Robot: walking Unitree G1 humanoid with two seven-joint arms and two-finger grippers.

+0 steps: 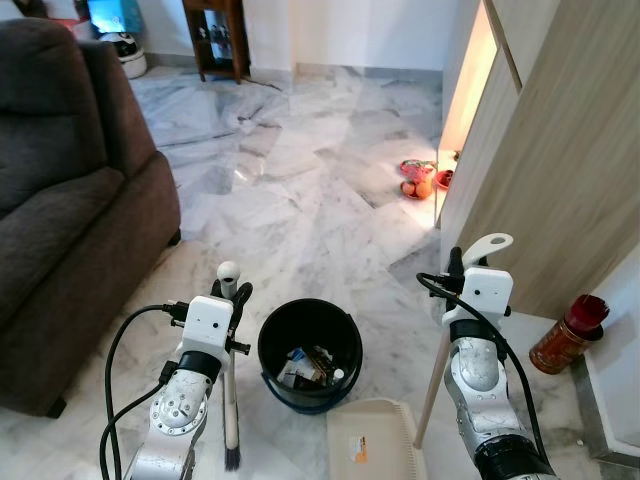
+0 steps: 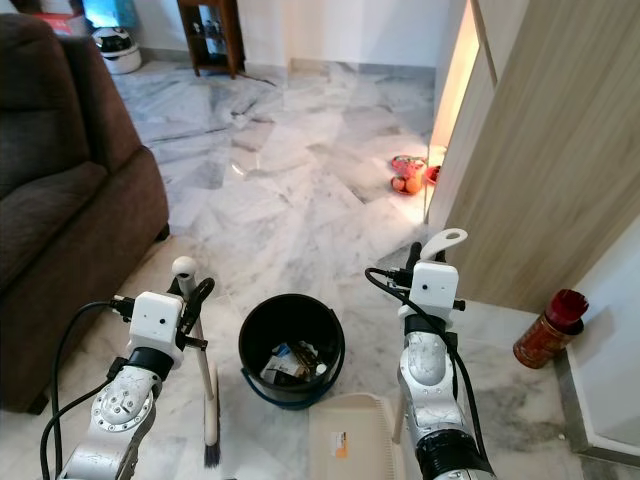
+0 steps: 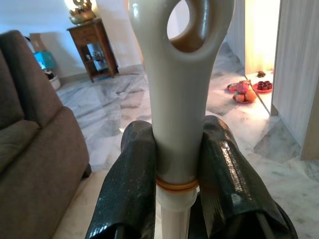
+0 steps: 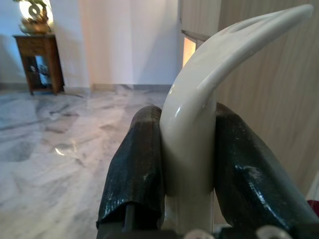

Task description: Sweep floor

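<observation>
My left gripper (image 3: 177,169) has its fingers (image 3: 130,184) clamped on the brush handle (image 3: 180,89), bristles down on the marble floor (image 1: 300,190). My right gripper (image 4: 187,159) pinches the dustpan handle (image 4: 199,114); the dustpan (image 1: 372,438) lies at five o'clock of the black bucket (image 1: 310,355), between both arms.

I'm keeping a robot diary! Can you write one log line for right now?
left end effector: shut on brush handle | right end effector: shut on dustpan handle | dustpan: on floor beside black bin | bin: holds rubbish
</observation>
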